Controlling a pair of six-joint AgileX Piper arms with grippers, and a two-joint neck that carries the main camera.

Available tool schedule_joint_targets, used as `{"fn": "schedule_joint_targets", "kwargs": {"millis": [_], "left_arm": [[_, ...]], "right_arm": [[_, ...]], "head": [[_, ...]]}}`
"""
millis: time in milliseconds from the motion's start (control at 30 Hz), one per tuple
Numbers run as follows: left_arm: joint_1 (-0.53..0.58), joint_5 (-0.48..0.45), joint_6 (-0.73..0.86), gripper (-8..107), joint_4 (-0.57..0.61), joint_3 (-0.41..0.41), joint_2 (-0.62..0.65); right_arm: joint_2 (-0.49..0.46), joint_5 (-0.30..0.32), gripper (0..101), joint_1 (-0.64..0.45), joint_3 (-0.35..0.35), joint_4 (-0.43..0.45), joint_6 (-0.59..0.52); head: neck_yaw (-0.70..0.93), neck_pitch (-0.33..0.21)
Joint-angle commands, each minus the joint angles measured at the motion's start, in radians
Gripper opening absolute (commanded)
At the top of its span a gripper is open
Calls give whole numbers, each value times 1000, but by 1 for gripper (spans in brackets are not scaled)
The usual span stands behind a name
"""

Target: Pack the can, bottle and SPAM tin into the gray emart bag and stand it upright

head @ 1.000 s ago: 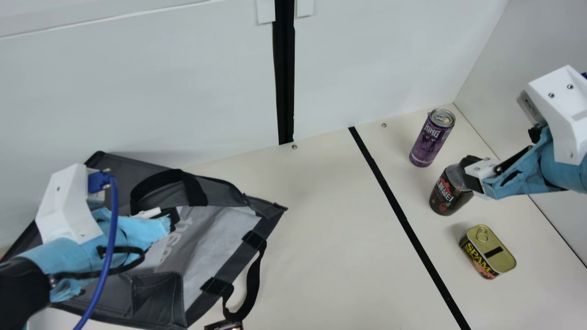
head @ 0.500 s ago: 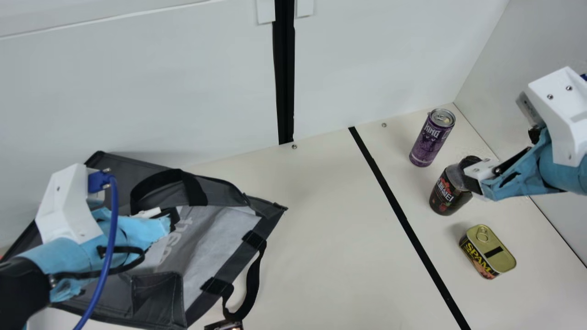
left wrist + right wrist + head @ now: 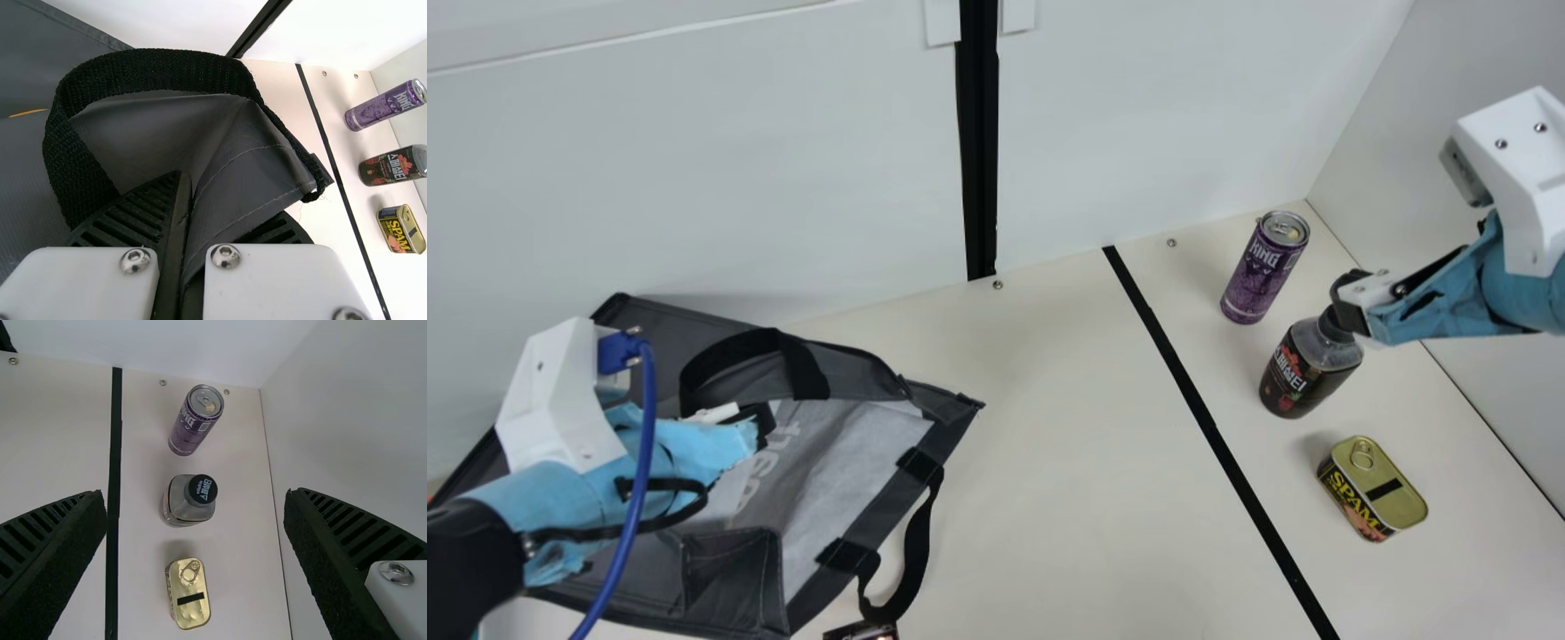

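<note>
Compared with the earlier frame, must note in the main view a rise of the right gripper [image 3: 1350, 307], from the upper part of the bottle [image 3: 1307, 378] to about the height of its cap [image 3: 1336, 327], and so can see more of the bottle's shoulder. Can find in the same places as before the bottle, the can [image 3: 1263, 267] behind it, the tin [image 3: 1374, 489] in front of it, the bag [image 3: 863, 444] and the left gripper [image 3: 760, 425]. In the right wrist view, can see the fingers [image 3: 57, 540] standing wide apart, with the bottle upright on the table [image 3: 1067, 444] farther off, between the can, also upright, and the tin, lid upward. In the left wrist view, can see the other two closed on gray fabric of the bag, near its black handle [image 3: 160, 70]. Cannot tell from the main view about a touch between the right gripper and the cap, partly covered there. Must also mention the left gripper's tips, mostly hidden there behind blue wrapping; the bag, crossed by the left arm [image 3: 578, 498]; a small dark object [image 3: 863, 632], cut by the lower edge and too little shown to name.
</note>
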State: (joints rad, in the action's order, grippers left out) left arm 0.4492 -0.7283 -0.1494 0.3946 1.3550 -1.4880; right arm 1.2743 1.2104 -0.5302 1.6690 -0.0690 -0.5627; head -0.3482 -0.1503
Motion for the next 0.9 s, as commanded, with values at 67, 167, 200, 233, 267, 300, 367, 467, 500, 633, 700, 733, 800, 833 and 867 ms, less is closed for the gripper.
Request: {"fn": "schedule_joint_targets", "kwargs": {"millis": [67, 167, 200, 233, 267, 300, 367, 467, 500, 633, 700, 733, 800, 833, 867], "left_arm": [[0, 0, 0, -8, 0, 0, 0], [0, 0, 0, -8, 0, 0, 0], [0, 0, 0, -8, 0, 0, 0], [0, 0, 0, -8, 0, 0, 0], [0, 0, 0, -8, 0, 0, 0], [0, 0, 0, -8, 0, 0, 0], [0, 0, 0, -8, 0, 0, 0], [0, 0, 0, -8, 0, 0, 0], [0, 0, 0, -8, 0, 0, 0], [0, 0, 0, -8, 0, 0, 0], [0, 0, 0, -8, 0, 0, 0], [0, 0, 0, -8, 0, 0, 0], [0, 0, 0, -8, 0, 0, 0], [0, 0, 0, -8, 0, 0, 0], [0, 0, 0, -8, 0, 0, 0]], "right_arm": [[38, 10, 95, 3, 45, 19, 28], [65, 10, 95, 5, 65, 29, 49], [74, 10, 95, 5, 70, 30, 56], [82, 10, 95, 4, 73, 31, 63], [90, 10, 95, 3, 77, 31, 70], [98, 10, 95, 1, 79, 30, 76], [113, 10, 95, -4, 83, 26, 89], [135, 10, 95, -11, 85, 17, 106], [142, 10, 95, -13, 86, 13, 112], [169, 10, 95, -20, 92, 0, 133], [184, 10, 95, -20, 97, -4, 143], [192, 10, 95, -21, 100, -5, 147], [209, 10, 95, -19, 106, -6, 158], [217, 10, 95, -18, 109, -6, 164], [226, 10, 95, -17, 113, -5, 169]], "head": [[-1, -24], [-1, -24], [-1, -24], [-1, -24], [-1, -24], [-1, -24], [-1, -24], [-1, -24], [-1, -24], [-1, -24], [-1, -24], [-1, -24], [-1, -24], [-1, -24], [-1, -24]]}}
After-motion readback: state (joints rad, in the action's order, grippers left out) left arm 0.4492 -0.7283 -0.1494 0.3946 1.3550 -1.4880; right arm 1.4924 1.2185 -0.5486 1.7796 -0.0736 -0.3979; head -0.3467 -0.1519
